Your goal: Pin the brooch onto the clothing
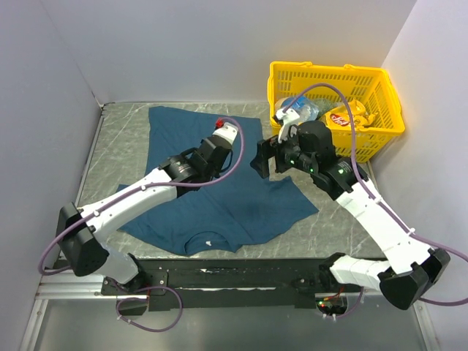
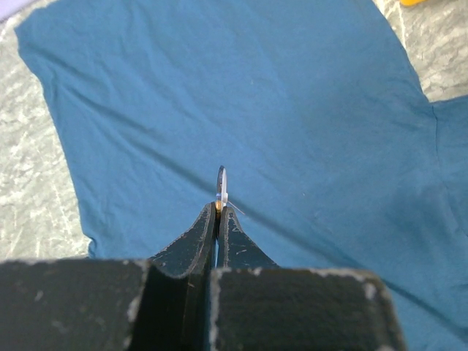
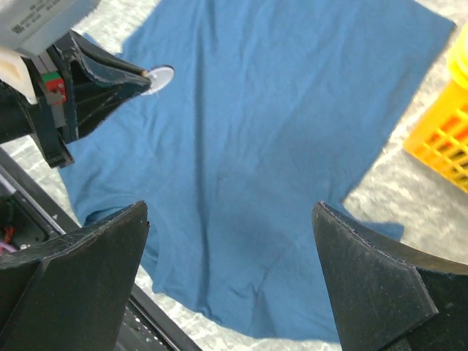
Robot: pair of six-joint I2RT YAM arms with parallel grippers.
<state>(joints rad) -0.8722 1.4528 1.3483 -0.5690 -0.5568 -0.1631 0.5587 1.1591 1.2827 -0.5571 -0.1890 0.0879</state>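
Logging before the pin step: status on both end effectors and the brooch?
Left end effector shut on brooch, over the T-shirt. Right end effector open, empty, above it. Nothing between brooch and fabric.

arms (image 1: pixel 139 196): white links, black joints | cables (image 1: pixel 242 150): purple | pincer fingers (image 3: pixel 380 278): black, scuffed

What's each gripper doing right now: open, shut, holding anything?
Left gripper: shut on the brooch, over the T-shirt.
Right gripper: open, empty, over the T-shirt.

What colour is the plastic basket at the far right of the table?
The basket is bright yellow; the top external view shows it best.
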